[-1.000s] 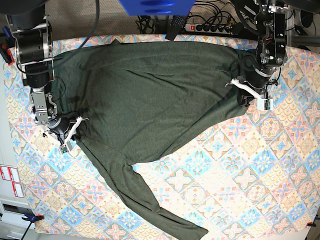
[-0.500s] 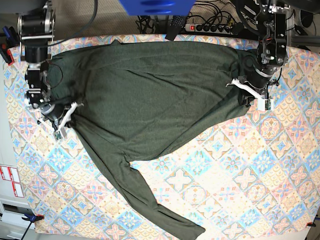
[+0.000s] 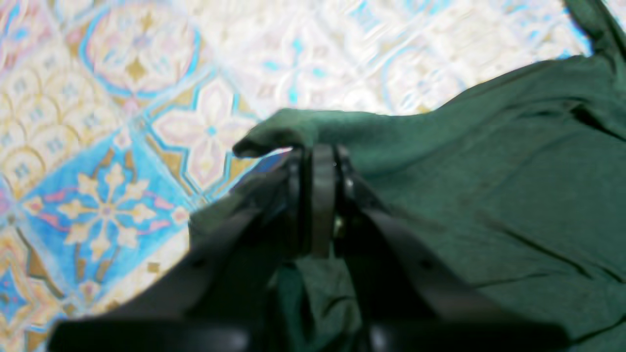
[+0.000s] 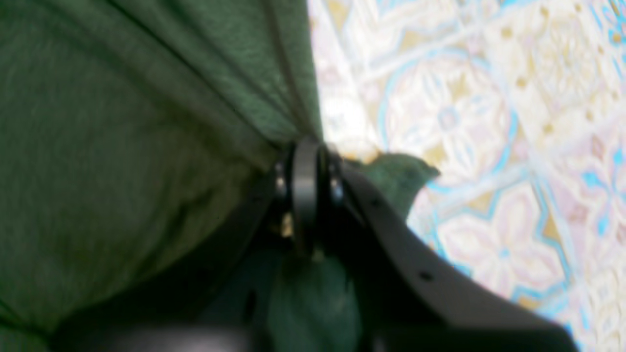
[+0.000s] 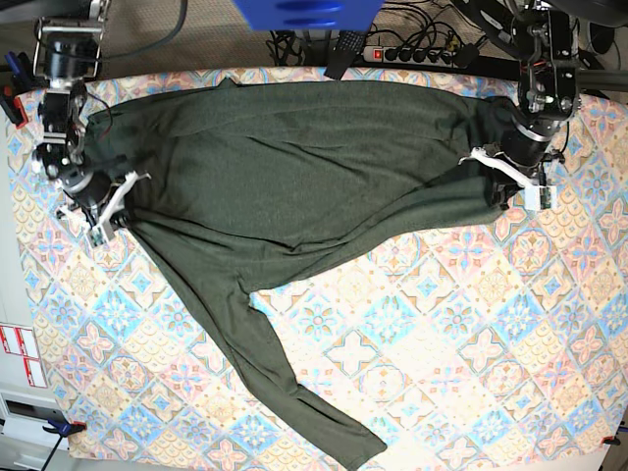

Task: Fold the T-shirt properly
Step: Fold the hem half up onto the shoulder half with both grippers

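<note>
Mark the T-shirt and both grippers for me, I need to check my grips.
T-shirt (image 5: 294, 167): base view, middle of the spread body.
Left gripper (image 3: 318, 156): left wrist view, tips of the closed jaws pinching a fold of the shirt.
Right gripper (image 4: 305, 149): right wrist view, tips of the closed jaws clamped on the shirt's edge.

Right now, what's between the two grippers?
Base view: only the T-shirt, spanning from the right gripper to the left gripper; both are shut on it.

A robotics lab: power strip (image 5: 417, 53) and cables (image 5: 412, 15) behind a patterned table (image 5: 442, 324)
</note>
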Robot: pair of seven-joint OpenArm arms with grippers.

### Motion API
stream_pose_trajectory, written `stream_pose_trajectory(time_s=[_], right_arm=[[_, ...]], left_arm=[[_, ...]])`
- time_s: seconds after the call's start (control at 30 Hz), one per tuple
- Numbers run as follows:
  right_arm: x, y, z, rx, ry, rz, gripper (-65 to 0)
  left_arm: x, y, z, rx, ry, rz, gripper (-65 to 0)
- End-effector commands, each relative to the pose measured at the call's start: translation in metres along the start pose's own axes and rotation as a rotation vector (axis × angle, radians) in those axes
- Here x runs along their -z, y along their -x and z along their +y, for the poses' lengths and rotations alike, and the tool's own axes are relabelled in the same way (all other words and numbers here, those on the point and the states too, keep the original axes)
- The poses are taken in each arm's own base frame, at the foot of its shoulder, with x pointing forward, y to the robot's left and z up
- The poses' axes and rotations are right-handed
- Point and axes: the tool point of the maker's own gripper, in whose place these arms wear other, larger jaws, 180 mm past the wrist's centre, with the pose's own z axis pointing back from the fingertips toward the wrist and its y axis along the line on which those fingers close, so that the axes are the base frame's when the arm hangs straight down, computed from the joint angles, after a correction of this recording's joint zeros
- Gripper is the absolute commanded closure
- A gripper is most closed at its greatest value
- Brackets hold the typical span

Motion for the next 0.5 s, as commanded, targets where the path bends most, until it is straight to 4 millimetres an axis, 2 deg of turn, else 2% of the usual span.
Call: stream_pose_trajectory(time_s=[0.0, 0.2, 0.47], right_arm=[[-0.009, -0.015, -0.012, -0.019, 0.025, -0.05, -0.4], [-0.028, -0.002, -0.008, -0.035, 0.035, -0.041, -0.4], [-0.05, 0.021, -0.021, -0.01, 0.085, -0.012, -0.4]], left_arm=[[-0.004, -0.013, 0.003, 0.018, -0.006, -0.041, 0.0], [-0.009, -0.009, 0.013, 0.014, -0.031, -0.033, 0.0], [-0.011, -0.004, 0.015, 0.016, -0.036, -0.018, 0.0]])
